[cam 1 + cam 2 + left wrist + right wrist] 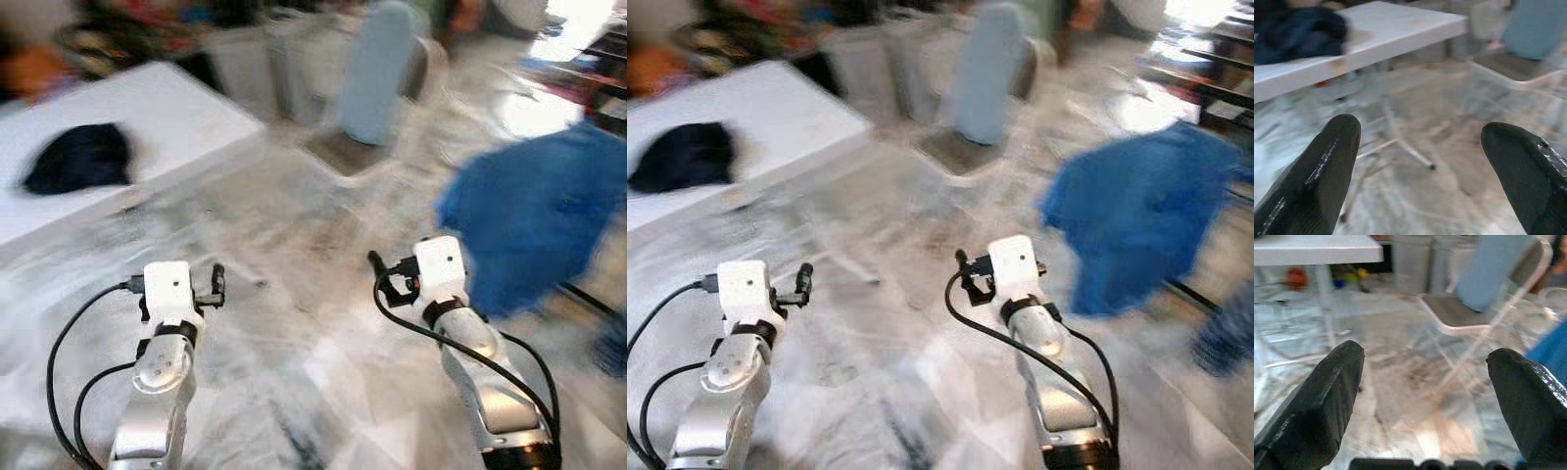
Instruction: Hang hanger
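The head views are blurred. My left gripper (217, 286) is held out at about table height over the marble floor, and in the left wrist view it stands open (1420, 134) with nothing between its fingers. My right gripper (380, 272) is held out likewise, open (1425, 357) and empty. A big blue garment (534, 211) hangs at the right, just beyond the right gripper; what holds it up is too blurred to tell. A dark garment (78, 157) lies on the white table (186, 113) at the left.
A folding chair (367, 88) with a stiff pale blue thing leaning against its back stands ahead in the middle. Grey bins (265, 59) stand behind it. The table's thin legs (1400, 142) reach the floor ahead of the left gripper. Open marble floor (294, 323) lies between the arms.
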